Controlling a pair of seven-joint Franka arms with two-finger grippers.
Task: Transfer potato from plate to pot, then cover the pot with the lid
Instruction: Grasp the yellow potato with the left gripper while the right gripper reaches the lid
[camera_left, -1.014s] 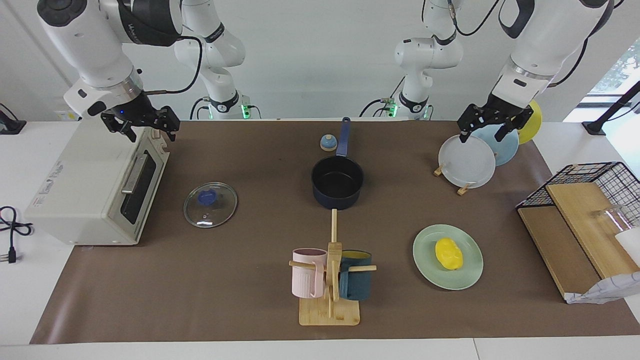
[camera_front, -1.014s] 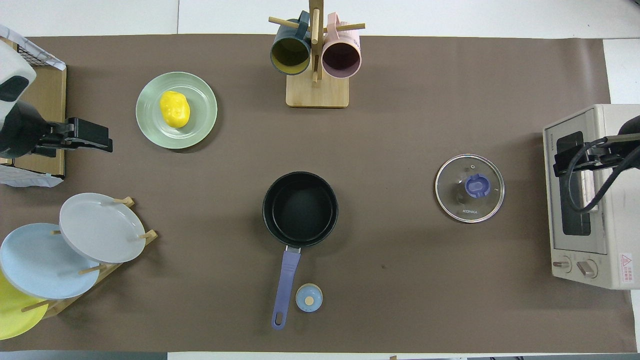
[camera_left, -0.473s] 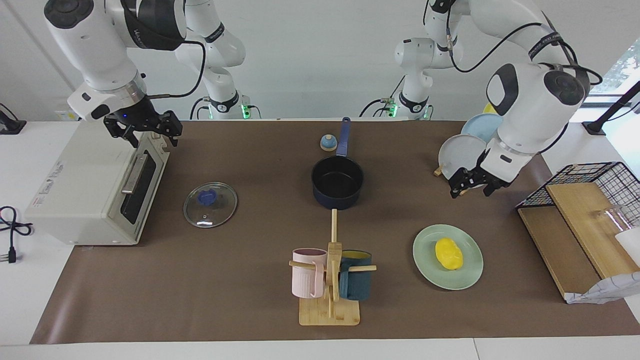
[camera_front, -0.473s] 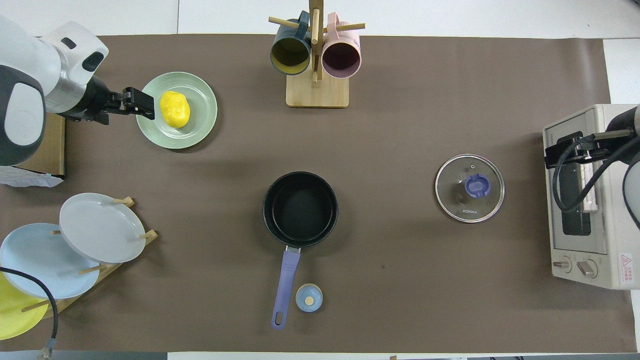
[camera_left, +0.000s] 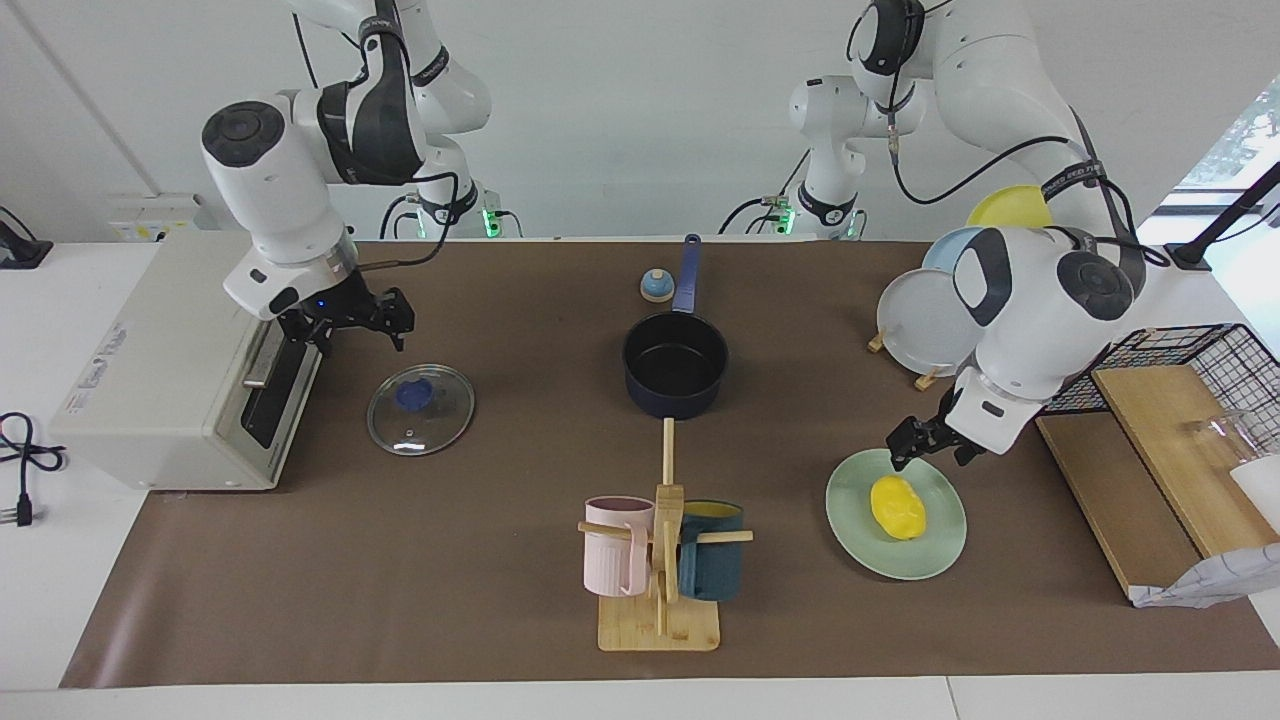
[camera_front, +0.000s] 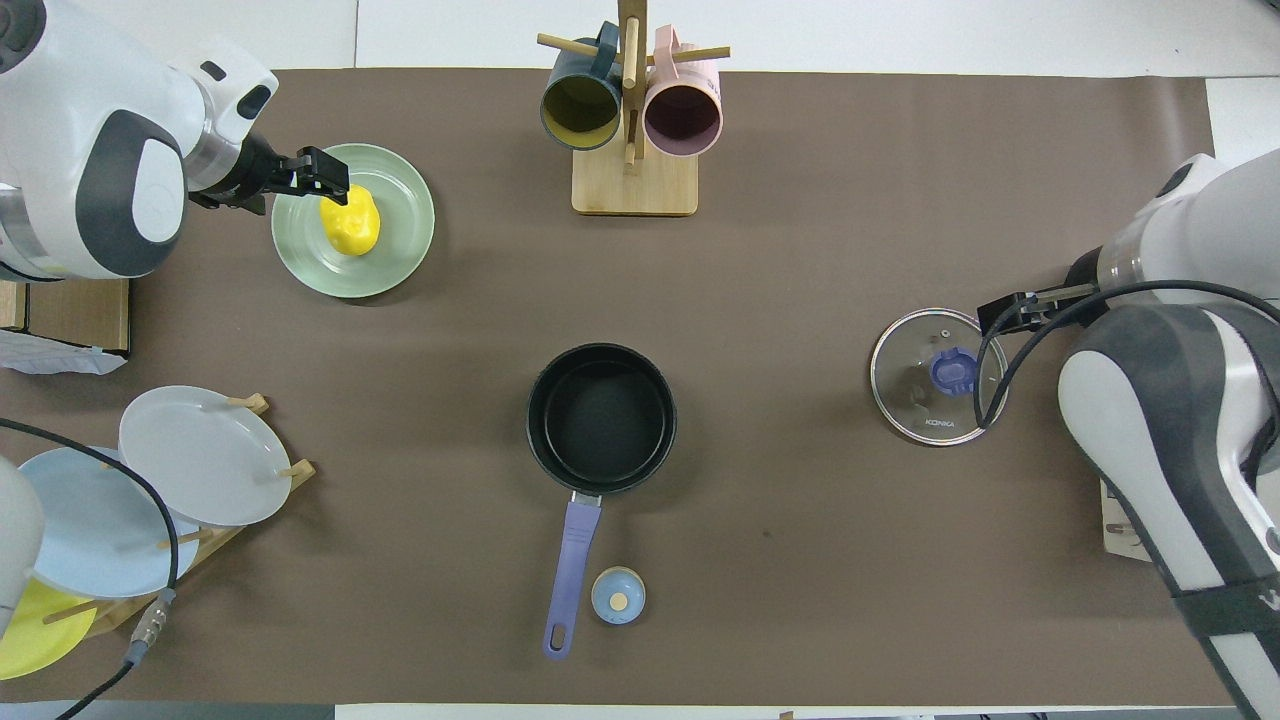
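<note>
Potato (camera_left: 897, 507) on mint plate (camera_left: 856, 540), lower right of facing frame; left gripper (camera_left: 925, 443) just above, fingers wide, empty. Right gripper (camera_left: 355, 322) wide over lid (camera_left: 420, 408).

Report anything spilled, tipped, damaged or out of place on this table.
Nothing stands out. The potato sits on the mint plate, the pot stands upright and empty, and the glass lid lies flat on the mat.

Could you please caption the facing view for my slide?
Left tool over plate with potato; right tool near lid; pot empty.
</note>
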